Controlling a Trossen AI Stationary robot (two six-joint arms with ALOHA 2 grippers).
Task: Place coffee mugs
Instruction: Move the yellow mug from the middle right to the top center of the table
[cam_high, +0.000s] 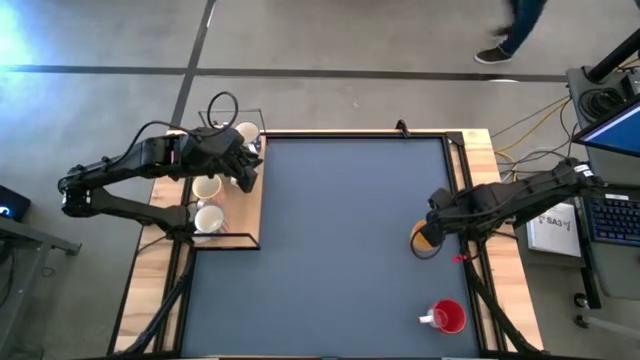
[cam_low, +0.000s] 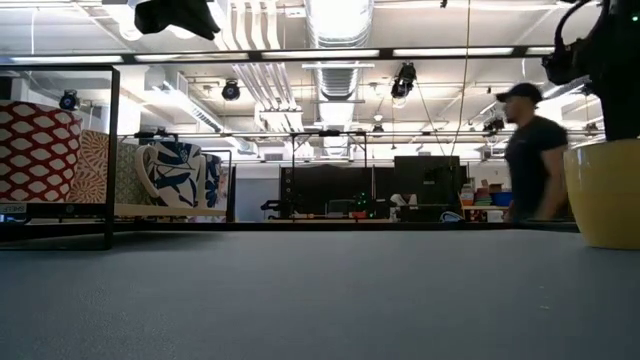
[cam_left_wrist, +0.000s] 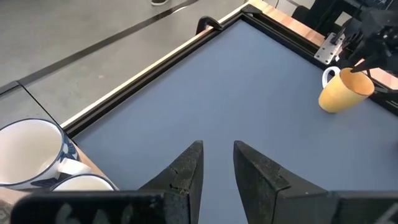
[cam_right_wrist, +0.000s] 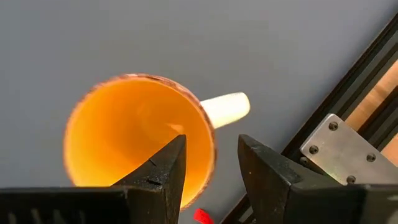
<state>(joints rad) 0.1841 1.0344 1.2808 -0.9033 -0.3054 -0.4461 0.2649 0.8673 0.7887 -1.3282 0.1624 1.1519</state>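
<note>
High view: right gripper (cam_high: 432, 236) is sitting over the orange mug (cam_high: 424, 240) near the right edge of the grey mat (cam_high: 340, 220). Red mug (cam_high: 447, 317) is standing alone nearer the front edge, handle pointing left. Left gripper (cam_high: 243, 165) is hovering at the wooden tray (cam_high: 252, 215) on the left, where white mugs (cam_high: 207, 203) are clustered.

Low view: orange mug is resting flat on the mat at far right; a blue-patterned mug (cam_low: 178, 175) is showing at left. A person is standing in the room behind.

Left wrist view: left fingers are spread a little, nothing between them.

Right wrist view: right fingers are straddling the orange mug's rim (cam_right_wrist: 208, 146), one inside, one outside, next to the handle (cam_right_wrist: 225, 106); gap visible, so not yet clamping.

Handling judgement: glazed ceramic, rigid, slippery, chips if dropped. Rim-wall pinch beside the handle is looking like the right hold.
</note>
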